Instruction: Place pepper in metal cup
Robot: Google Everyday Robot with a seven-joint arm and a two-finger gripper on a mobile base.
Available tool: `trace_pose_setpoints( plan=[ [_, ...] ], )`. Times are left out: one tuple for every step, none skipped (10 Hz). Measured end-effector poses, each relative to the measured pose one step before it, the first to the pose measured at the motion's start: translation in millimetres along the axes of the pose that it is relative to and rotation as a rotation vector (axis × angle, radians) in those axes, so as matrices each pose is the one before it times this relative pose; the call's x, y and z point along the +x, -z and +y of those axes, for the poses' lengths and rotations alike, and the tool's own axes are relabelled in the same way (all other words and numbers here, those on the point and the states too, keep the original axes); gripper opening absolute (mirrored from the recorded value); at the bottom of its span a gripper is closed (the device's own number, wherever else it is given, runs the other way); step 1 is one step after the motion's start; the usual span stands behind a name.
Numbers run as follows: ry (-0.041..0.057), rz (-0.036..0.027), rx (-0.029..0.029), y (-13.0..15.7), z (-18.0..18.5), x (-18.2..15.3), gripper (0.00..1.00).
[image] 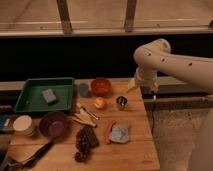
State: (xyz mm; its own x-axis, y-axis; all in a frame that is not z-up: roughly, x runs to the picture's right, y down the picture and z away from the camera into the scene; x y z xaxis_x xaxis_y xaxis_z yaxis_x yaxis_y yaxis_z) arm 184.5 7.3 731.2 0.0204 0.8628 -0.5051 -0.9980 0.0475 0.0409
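**Arm parked at the table's far right corner; pepper lies on the table, not in the cup**

- White robot arm (170, 62): comes in from the right, bends at a rounded elbow, and drops toward the rear right edge of the table.
- Light wooden table (142, 155): crowded on the left and in the middle.
- Green rectangular plastic tray (31, 104): rear left, with a small grey-blue sponge block (49, 95) inside it.
- Purple round bowl (53, 124): in front of the tray, with a white round tub (23, 125) just to its left.
- Orange-red bowl (100, 86): rear centre.
- Dark grape bunch (81, 146): front centre, against a dark flat block (92, 136).
- Pale grey-blue crumpled item (121, 134): front, right of centre. Can't tell what it is.
- Round yellow-red apple (100, 103): just in front of the orange-red bowl.
- Small shiny steel cup (121, 102): upright, right of the apple, dark inside.
- Gripper (151, 93): hangs at the arm's end, to the right of the steel cup and a little behind it, off the table surface. Fingers apart, nothing between them.
- Slim curved red-orange chili pepper (109, 133): flat on the wood, touching the left edge of the grey-blue item. It is in front of the steel cup and apart from it, and well away from the gripper.
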Motion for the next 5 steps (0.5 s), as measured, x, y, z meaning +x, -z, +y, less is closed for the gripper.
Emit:
trace_pose_setpoints(
  plan=[
    [-0.00072, 0.00127, 0.00102, -0.81, -0.91, 0.37, 0.8],
    [-0.00221, 0.00062, 0.00035, -0.01, -1.26, 0.31, 0.8],
    [0.00476, 0.00886, -0.0007, -1.43, 1.04, 0.79, 0.8],
    [0.00514, 0.02481, -0.0088, -6.25, 6.6, 6.06, 0.8],
    [0.00838, 0.01919, -0.01715, -10.55, 10.02, 6.73, 0.8]
  ],
)
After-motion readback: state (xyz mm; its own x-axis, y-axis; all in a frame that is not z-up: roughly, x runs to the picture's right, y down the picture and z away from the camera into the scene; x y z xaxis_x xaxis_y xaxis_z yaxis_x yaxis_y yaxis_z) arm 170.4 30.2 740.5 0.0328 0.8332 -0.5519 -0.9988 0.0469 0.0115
